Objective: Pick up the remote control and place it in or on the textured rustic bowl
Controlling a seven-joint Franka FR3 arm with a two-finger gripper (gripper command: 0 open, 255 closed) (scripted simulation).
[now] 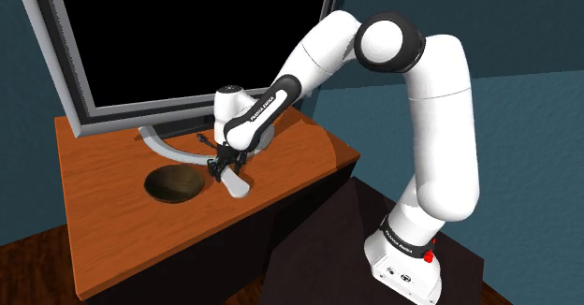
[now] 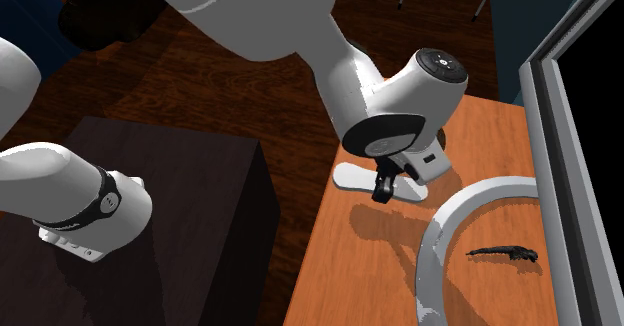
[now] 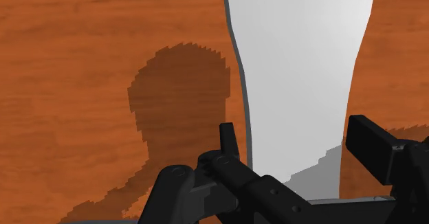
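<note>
1. all-black 2-finger gripper (image 3: 299, 143) (image 1: 220, 167) (image 2: 383, 189): pointed down at the table top. Hand unclenched, with 1 of its fingers (image 3: 229, 141) on each long side of the remote, just beside its edges. Nothing is lifted.
2. pale grey-white elongated remote control (image 3: 295, 64) (image 1: 237, 185) (image 2: 350, 177): lying flat on the table directly under the gripper, its narrower stretch between the 2 fingers. In the shoulder view it lies to the bowl's right, near it but apart.
3. orange-brown wooden table (image 3: 69, 51) (image 1: 103, 210) (image 2: 340, 274): carries items 2 and 4 to 7, and the gripper's shadow.
4. dark brown round bowl (image 1: 175, 183): upright on the table.
5. white jointed arm (image 1: 430, 116) (image 2: 260, 14): bent over the table from a dark box stand (image 1: 360, 219) (image 2: 180, 204).
6. curved pale grey television foot (image 1: 159, 146) (image 2: 450, 224): just behind the gripper.
7. small black irregular object (image 2: 505, 254): on the table inside the foot's curve. Its kind cannot be told.
8. large grey-framed television with black screen (image 1: 187, 41): along the table's far edge.
9. blue wall (image 1: 524, 97): behind the arm.
</note>
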